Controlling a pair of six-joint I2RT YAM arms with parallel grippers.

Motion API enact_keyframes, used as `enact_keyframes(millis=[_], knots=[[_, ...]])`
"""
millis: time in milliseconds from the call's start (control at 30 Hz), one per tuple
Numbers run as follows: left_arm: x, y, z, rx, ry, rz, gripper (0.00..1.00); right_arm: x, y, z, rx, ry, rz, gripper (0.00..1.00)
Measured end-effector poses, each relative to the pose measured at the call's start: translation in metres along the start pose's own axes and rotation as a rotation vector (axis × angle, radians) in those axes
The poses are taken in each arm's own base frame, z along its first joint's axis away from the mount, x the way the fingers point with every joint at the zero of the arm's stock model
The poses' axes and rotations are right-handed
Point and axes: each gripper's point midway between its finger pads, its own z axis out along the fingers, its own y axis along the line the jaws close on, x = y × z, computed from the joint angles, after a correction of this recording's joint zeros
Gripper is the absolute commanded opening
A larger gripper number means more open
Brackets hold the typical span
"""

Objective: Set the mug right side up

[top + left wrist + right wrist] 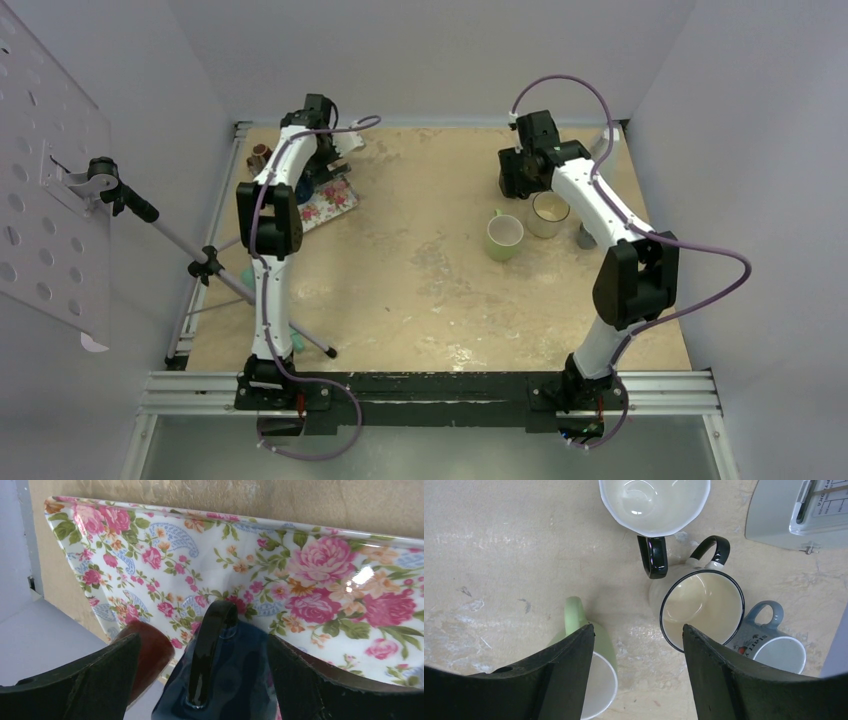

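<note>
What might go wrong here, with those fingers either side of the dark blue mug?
The dark blue mug looks glossy, so it may slip from the left gripper while being turned. The brown cup sits close beside one finger and might get knocked. If dropped, the mug would probably hit the floral tray.

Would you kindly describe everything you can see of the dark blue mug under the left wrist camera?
The dark blue mug looks like glazed ceramic, glossy with light reflections. Its dark loop handle faces the camera. It sits between the open fingers of the left gripper, in front of the floral tray, with a brown rounded object close beside it. Its rim and base are out of view, so I cannot tell its orientation, nor whether the fingers touch it.
</note>
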Motion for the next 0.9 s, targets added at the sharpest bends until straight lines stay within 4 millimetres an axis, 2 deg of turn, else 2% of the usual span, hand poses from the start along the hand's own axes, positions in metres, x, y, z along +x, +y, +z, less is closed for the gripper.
enact_keyframes(millis=[67,233,300,367,500,733,900], knots=[[0.002,0.001,0.005,-0.006,0.017,0.031,0.86,0.0,0.001,0.0,-0.002,0.0,-0.001,0.68],[0.005,0.002,0.005,0.002,0.033,0.101,0.47,0.005,0.003,0.001,-0.005,0.01,-0.006,0.68],[0.007,-0.003,0.005,0.022,0.038,0.111,0.43,0.008,0.004,0.002,-0.005,0.016,-0.008,0.68],[0.008,-0.006,0.005,0.042,0.037,0.123,0.33,0.01,0.004,0.002,-0.004,0.022,-0.009,0.68],[0.01,-0.014,0.004,0.075,0.041,0.131,0.0,0.011,0.003,0.003,-0.003,0.023,-0.01,0.68],[0.016,-0.025,0.0,0.126,0.054,0.129,0.0,0.007,0.002,-0.004,-0.002,0.006,-0.006,0.69],[0.003,-0.032,-0.013,0.155,-0.018,0.017,0.0,0.001,-0.001,-0.016,-0.001,-0.026,0.001,0.69]])
